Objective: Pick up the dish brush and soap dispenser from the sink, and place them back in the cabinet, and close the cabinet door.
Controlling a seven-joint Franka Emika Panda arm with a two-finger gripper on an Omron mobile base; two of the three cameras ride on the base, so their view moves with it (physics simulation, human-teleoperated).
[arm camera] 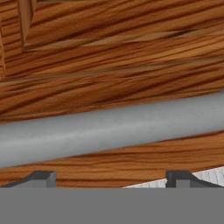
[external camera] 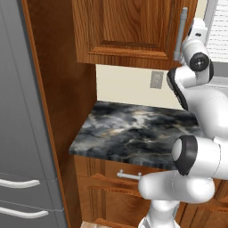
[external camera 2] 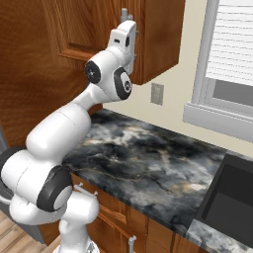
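The gripper (arm camera: 111, 177) is standing with its jaws spread wide, the two dark fingertips (arm camera: 41, 177) showing far apart at the bottom of the hand view, and nothing is sitting clamped between them. Straight ahead of the tips, and very close, the grey bar handle (arm camera: 109, 131) is running across the hand view from one side to the other, lying in line with the gap between the jaws; whether the tips are touching it cannot be told. Behind the handle the reddish-brown cabinet door (arm camera: 113, 57) is lying flat, its raised panel edge showing beyond the bar.

In the left base view the white arm is reaching up with the hand at the handle (external camera: 181, 33) on the edge of the cabinet door (external camera: 129, 26), which is sitting shut against the cabinet. In the right base view the hand is pressing in at the same handle (external camera 2: 124, 15) on the door (external camera 2: 64, 29).

Well below the gripper the marbled countertop (external camera 2: 143, 158) is stretching out, and the black sink (external camera 2: 232, 197) is lying down and far off to the hand's right. A wall outlet (external camera 2: 157, 94) is sitting below the cabinet, and the grey fridge (external camera: 22, 133) is standing off to the left
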